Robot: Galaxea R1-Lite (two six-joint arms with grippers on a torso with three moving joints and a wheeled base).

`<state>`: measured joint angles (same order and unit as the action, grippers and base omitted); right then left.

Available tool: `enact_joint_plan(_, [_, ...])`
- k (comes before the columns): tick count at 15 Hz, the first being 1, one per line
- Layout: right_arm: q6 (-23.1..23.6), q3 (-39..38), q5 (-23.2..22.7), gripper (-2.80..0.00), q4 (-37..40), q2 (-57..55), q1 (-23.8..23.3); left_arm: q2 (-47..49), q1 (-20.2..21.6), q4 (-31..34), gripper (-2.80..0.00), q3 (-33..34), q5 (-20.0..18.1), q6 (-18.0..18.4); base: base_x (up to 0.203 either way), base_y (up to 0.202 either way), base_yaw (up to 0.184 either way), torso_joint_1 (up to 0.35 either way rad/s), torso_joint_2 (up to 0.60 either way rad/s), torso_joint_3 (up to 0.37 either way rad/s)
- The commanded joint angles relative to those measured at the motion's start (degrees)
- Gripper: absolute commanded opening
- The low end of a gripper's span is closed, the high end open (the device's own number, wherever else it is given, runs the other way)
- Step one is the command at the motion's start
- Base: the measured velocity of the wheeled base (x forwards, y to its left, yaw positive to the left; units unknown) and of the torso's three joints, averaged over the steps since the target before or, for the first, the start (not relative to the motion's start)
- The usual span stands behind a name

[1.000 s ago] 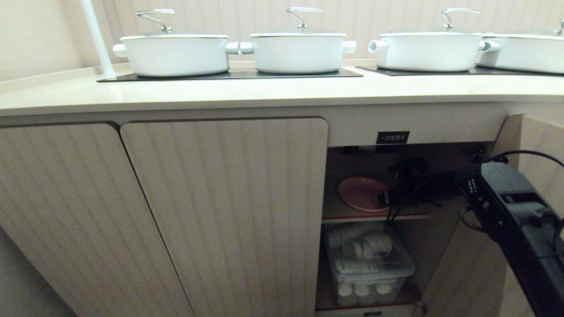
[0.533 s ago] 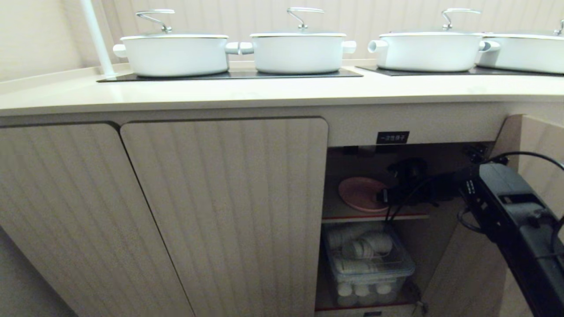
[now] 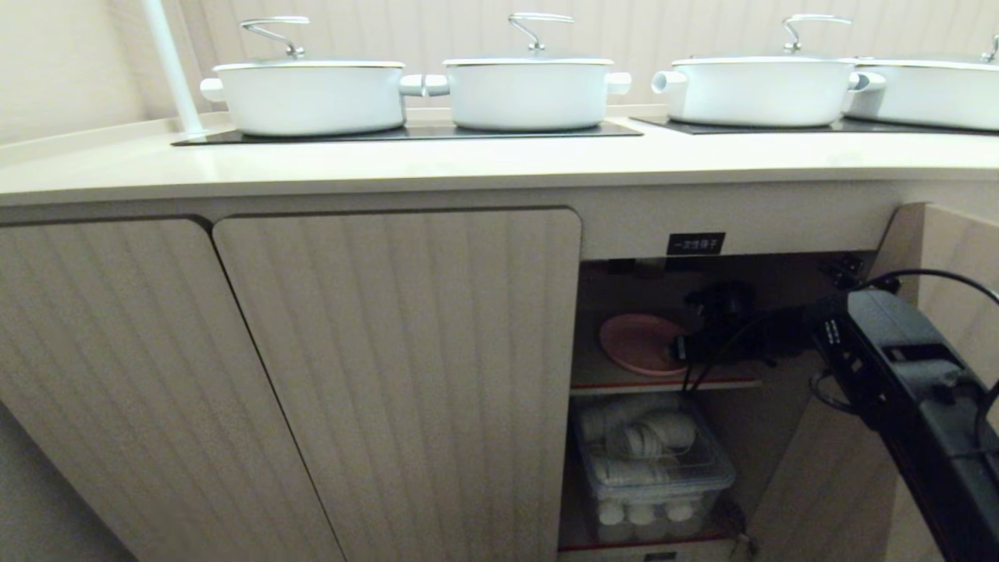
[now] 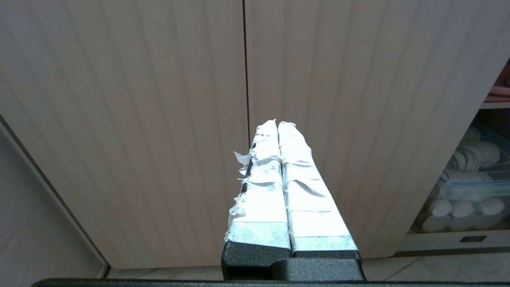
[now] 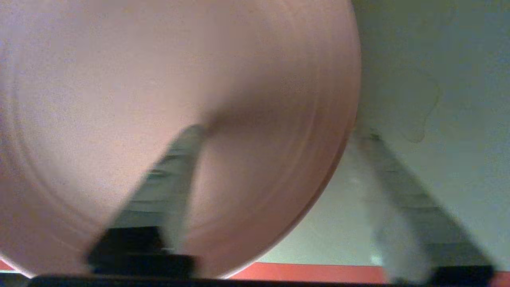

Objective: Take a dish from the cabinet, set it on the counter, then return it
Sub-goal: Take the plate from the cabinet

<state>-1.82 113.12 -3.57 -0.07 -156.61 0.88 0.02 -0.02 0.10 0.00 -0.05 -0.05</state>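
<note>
The pink dish [image 3: 640, 342] lies on the upper shelf of the open cabinet [image 3: 780, 222], under the small black label [image 3: 695, 243]. My right arm reaches into the cabinet, and its gripper [image 3: 685, 347] is at the dish's right edge. In the right wrist view the dish [image 5: 159, 79] fills most of the picture. The right gripper [image 5: 281, 132] is open: one blurred finger is over the dish, the other beside its rim above the shelf. The counter [image 3: 468, 164] runs above. My left gripper [image 4: 277, 122] is shut and empty, facing the closed doors.
Several white lidded pots [image 3: 311, 94] stand on black hob panels on the counter. A clear bin of white cups [image 3: 652, 468] sits on the lower shelf. The open door [image 3: 956, 250] stands right of my arm. Two closed fluted doors [image 3: 406, 375] are to the left.
The right arm stays reaching into the cabinet with hardly any shift. The dish lies where it was on the shelf.
</note>
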Motion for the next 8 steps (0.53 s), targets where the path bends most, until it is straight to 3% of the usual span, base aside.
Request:
enact_joint_plan(1, [-0.03,0.00,-0.03,-2.80,-0.01,-0.10,0.09,-0.02,-0.05,-0.01,-2.80,0.00,-0.01,0.00,0.000,0.000,0.000,0.000,0.00,0.000])
enact_joint_plan(8, [-0.12,0.00,-0.03,-2.80,-0.98,0.08,0.09,-0.02,-0.03,-0.01,-2.80,0.00,0.01,-0.04,0.000,0.000,0.000,0.000,0.00,0.000])
